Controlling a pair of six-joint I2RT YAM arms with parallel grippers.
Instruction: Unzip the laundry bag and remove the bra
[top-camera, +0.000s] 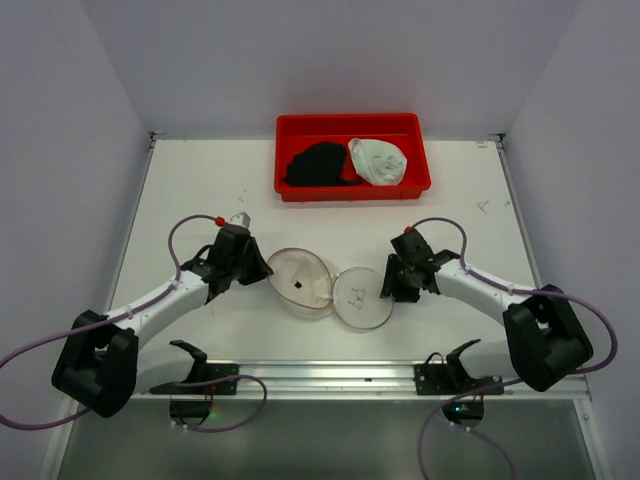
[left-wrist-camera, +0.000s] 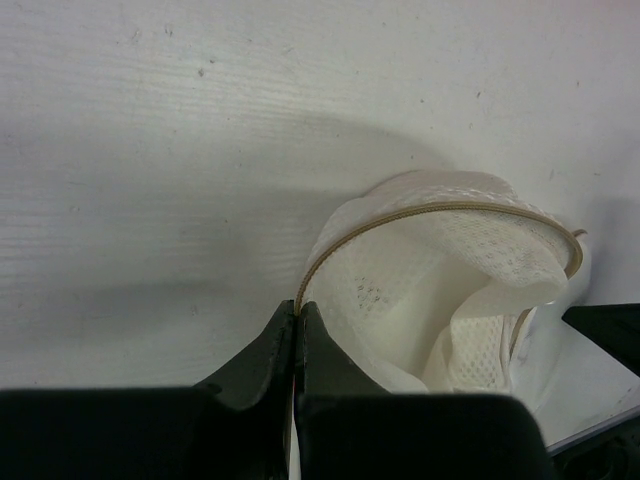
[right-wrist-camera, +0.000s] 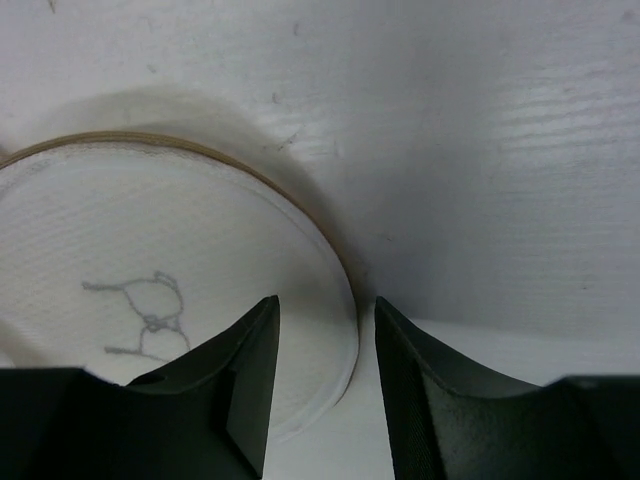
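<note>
The laundry bag (top-camera: 300, 280) lies open in two round whitish mesh halves in front of the arms; the right half (top-camera: 362, 295) lies flat. My left gripper (top-camera: 262, 270) is shut on the tan zipper rim of the left half, seen in the left wrist view (left-wrist-camera: 298, 308), where the bag (left-wrist-camera: 440, 270) shows its empty mesh inside. My right gripper (top-camera: 385, 285) is open, its jaws either side of the flat half's rim (right-wrist-camera: 325, 305); that half of the bag (right-wrist-camera: 150, 250) bears a faint bra drawing. The black bra (top-camera: 318, 165) lies in the red tray.
The red tray (top-camera: 352, 125) stands at the back centre and also holds another white mesh laundry bag. A metal rail (top-camera: 330, 372) with two black brackets runs along the table's near edge. Walls close in left and right.
</note>
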